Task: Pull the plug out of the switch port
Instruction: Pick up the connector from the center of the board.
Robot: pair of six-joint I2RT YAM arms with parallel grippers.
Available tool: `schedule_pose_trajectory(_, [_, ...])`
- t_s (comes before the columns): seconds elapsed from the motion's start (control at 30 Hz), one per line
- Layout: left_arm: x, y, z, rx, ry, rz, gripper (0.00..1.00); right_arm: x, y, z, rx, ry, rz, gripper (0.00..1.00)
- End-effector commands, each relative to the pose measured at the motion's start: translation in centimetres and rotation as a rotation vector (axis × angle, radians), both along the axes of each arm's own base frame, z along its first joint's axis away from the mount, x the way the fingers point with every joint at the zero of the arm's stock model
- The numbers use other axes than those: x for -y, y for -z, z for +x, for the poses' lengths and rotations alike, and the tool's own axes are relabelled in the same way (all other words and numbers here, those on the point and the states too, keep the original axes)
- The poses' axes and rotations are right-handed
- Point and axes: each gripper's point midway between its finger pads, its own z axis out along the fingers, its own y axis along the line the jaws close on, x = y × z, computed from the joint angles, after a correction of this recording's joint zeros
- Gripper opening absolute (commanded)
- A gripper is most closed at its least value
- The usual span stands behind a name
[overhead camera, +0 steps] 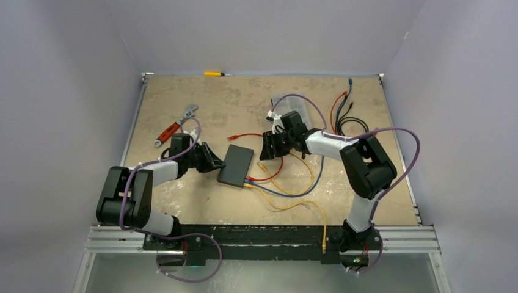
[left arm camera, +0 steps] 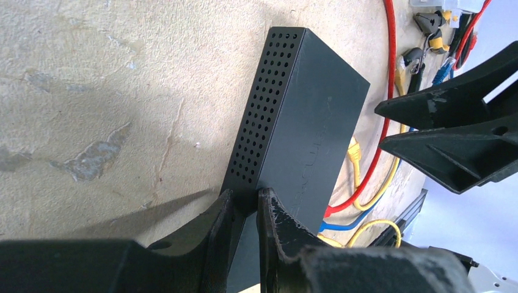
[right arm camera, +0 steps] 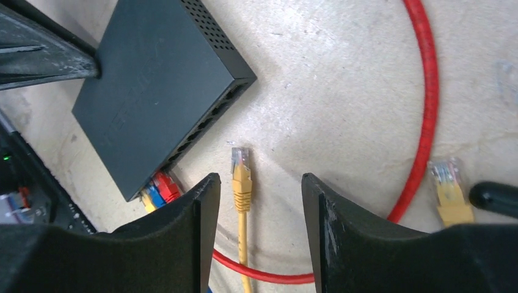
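Observation:
The matte-black switch (overhead camera: 236, 165) lies flat mid-table. Its port row faces the near right, with red (right arm camera: 166, 185), blue (right arm camera: 154, 195) and yellow plugs seated at one end. My left gripper (left arm camera: 246, 198) is shut on the switch's (left arm camera: 305, 122) left edge, one finger on the perforated side and one on top. My right gripper (right arm camera: 258, 183) is open and empty, hovering just right of the switch (right arm camera: 153, 85). A loose yellow plug (right arm camera: 241, 174) lies on the table between its fingers, apart from the ports. In the top view the right gripper (overhead camera: 269, 151) is above this plug (overhead camera: 262, 166).
A second loose yellow plug (right arm camera: 450, 190) and a red cable loop (right arm camera: 429, 104) lie beneath my right gripper. A red-handled wrench (overhead camera: 177, 126), a yellow screwdriver (overhead camera: 215, 74), a clear organiser box (overhead camera: 290, 101) and coiled cables (overhead camera: 348, 116) sit towards the back.

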Motion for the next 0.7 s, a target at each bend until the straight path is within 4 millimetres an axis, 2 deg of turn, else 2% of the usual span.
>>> schedule_pose_trajectory(0.0, [-3.9, 5.8, -3.7, -0.189, -0.065, 0.218, 0.14, 1.1, -0.7, 0.1, 0.077, 0.024, -0.119, 0.55])
schedule_pose_trajectory(0.13, [-3.8, 6.0, -3.7, -0.192, -0.064, 0.215, 0.14, 1.7, 0.6, -1.4, 0.065, 0.018, -0.201, 0.55])
schedule_pose_trajectory(0.3, [-3.8, 6.2, -3.9, -0.201, -0.064, 0.216, 0.14, 1.0, 1.4, -3.0, 0.073, -0.005, -0.274, 0.53])
schedule_pose_trajectory(0.67, [-3.8, 6.2, -4.0, -0.204, -0.062, 0.213, 0.14, 0.4, 2.1, -3.2, 0.121, 0.016, -0.411, 0.36])
